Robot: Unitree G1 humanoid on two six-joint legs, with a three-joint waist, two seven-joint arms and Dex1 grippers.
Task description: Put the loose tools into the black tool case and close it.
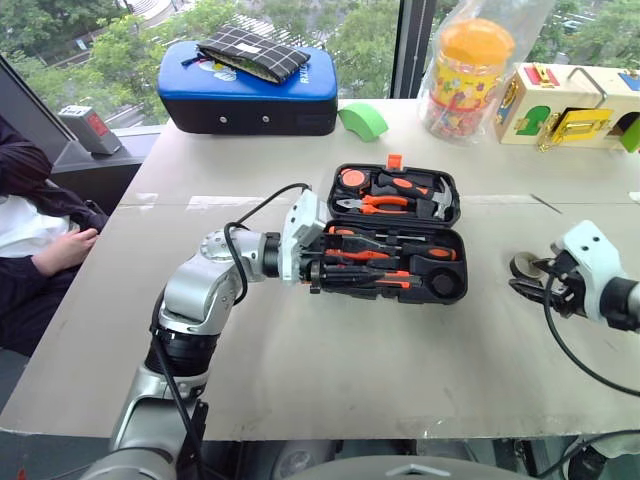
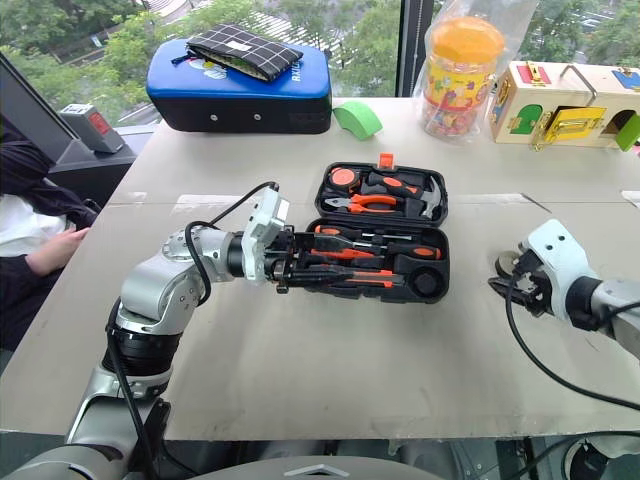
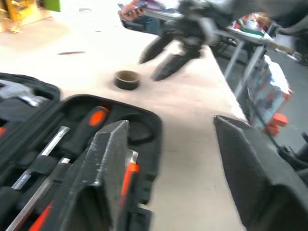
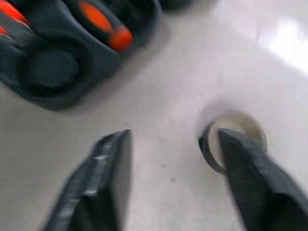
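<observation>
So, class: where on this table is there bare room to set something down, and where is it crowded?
Free: the near strip between the black tool case and the table's front edge, and the left side. Crowded: the far edge, around the blue-topped case, green tape roll and toys.

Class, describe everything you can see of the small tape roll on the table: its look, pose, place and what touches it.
The tape roll is a small dark ring with a pale inner core, lying flat on the grey table, hole facing up. It sits apart from the open black tool case, on the robot's right, and the round recess in the case is unfilled. The right claw hangs over it, fingers apart, one finger overlapping the ring's edge. Whether that finger touches it cannot be told.
</observation>
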